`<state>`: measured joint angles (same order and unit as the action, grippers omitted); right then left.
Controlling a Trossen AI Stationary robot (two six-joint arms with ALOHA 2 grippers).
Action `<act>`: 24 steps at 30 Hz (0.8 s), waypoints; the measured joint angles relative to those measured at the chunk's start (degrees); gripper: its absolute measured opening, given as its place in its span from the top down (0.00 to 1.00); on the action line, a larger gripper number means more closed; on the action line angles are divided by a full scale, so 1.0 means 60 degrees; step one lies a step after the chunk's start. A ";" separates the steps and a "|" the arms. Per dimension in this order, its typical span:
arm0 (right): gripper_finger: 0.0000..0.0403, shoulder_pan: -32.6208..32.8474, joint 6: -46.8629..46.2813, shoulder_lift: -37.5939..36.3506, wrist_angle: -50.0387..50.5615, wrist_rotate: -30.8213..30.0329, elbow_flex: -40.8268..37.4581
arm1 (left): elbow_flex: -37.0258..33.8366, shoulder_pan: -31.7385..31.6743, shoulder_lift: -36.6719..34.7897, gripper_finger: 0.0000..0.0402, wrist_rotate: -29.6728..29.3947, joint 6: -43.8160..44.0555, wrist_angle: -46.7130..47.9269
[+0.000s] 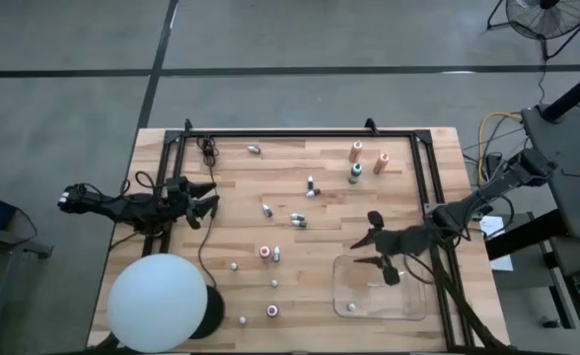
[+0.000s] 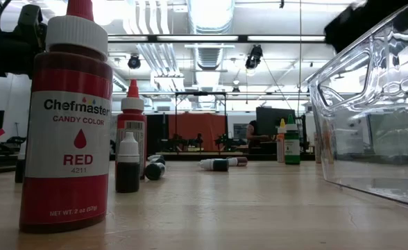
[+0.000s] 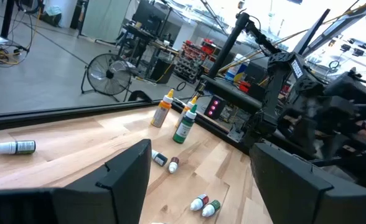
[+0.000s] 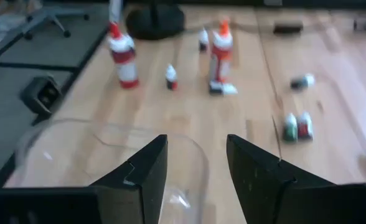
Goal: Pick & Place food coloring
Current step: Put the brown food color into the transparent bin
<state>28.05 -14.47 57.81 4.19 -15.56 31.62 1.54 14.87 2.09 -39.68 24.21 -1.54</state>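
Several small food coloring bottles are scattered over the wooden table. Three stand upright at the far right (image 1: 356, 151), some lie on their sides mid-table (image 1: 297, 219), and red-capped ones (image 1: 264, 252) stand nearer the front. One small bottle (image 1: 351, 308) lies inside the clear tray (image 1: 408, 314). My right gripper (image 1: 359, 252) hovers open above the tray's far left corner, pointing toward the table's left; its fingers (image 4: 147, 171) hold nothing. My left gripper (image 1: 211, 197) waits open at the table's left edge, above the wood.
A big white ball (image 1: 157, 301) on a black base fills the near left corner. A black frame rail (image 1: 300, 133) runs along the far edge and down both sides. A dark cable (image 1: 206, 153) lies at the far left. In the low view a tall red bottle (image 2: 65, 132) stands close.
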 joint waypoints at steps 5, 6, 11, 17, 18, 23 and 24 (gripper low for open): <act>0.61 -0.1457 0.0331 0.0387 0.0556 0.1637 0.0141 | 0.0000 -0.0002 0.0000 0.39 0.0000 0.0001 -0.0001; 0.61 -0.1734 0.0509 0.0470 0.0568 0.1864 0.0181 | 0.0000 0.0000 0.0000 0.39 0.0000 0.0001 -0.0004; 0.61 -0.3019 0.1589 0.1009 0.1131 0.2444 0.0700 | 0.0000 -0.0003 0.0000 0.39 0.0000 0.0003 -0.0004; 0.61 -0.4755 0.2475 0.1894 0.1916 0.3602 0.1743 | 0.0000 -0.0001 0.0000 0.39 0.0000 0.0001 -0.0007; 0.61 -0.4968 0.2633 0.2037 0.2040 0.3677 0.1917 | 0.0000 0.0000 0.0000 0.39 0.0000 0.0000 -0.0007; 0.62 -0.5649 0.3227 0.2656 0.2427 0.3716 0.2724 | 0.0000 -0.0002 -0.0001 0.39 0.0000 0.0002 -0.0007; 0.62 -0.5766 0.3266 0.2787 0.2516 0.3716 0.2900 | 0.0000 0.0000 0.0000 0.39 0.0000 0.0003 -0.0007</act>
<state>-6.54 5.13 74.53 19.29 6.74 49.02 1.54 14.87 2.09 -39.68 24.23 -1.58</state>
